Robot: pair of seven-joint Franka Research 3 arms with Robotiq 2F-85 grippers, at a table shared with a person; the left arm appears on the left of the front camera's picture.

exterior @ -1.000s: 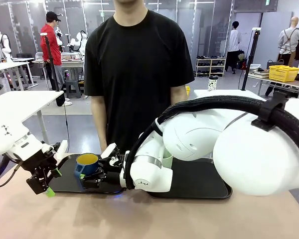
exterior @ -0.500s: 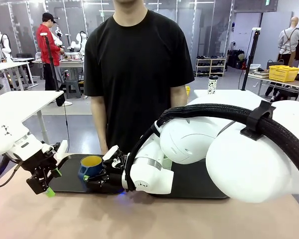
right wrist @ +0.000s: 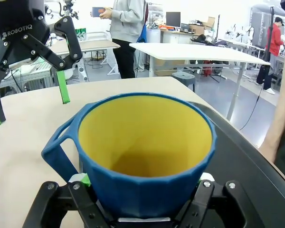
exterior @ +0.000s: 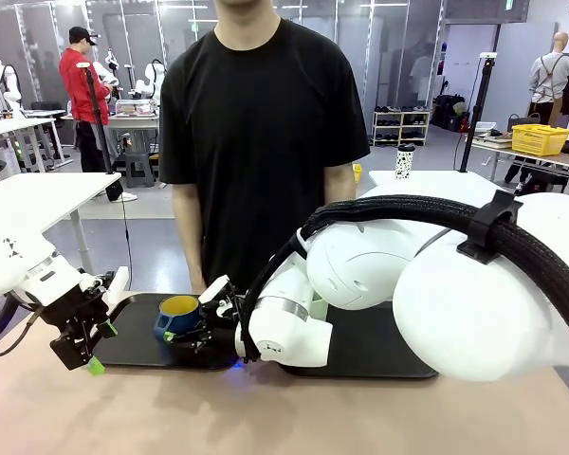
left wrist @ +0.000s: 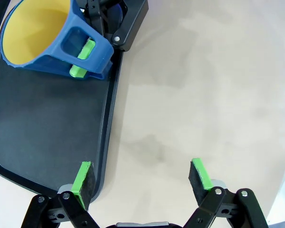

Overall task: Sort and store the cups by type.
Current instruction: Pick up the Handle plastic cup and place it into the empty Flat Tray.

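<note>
Your right gripper (exterior: 192, 331) is clamped on the dark-blue mug (exterior: 176, 316), one finger through its handle, holding it tilted over the left black tray (exterior: 137, 346). Your left gripper (exterior: 87, 349) hangs spread wide and empty beside that tray.

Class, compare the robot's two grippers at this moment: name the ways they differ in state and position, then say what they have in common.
The left gripper is open and holds nothing; the right gripper is shut on the blue mug. The left gripper hangs at the black tray's left edge, one finger over the tray and one over the table; the right gripper sits over the tray. Both are black, two-fingered, with green pads.
</note>
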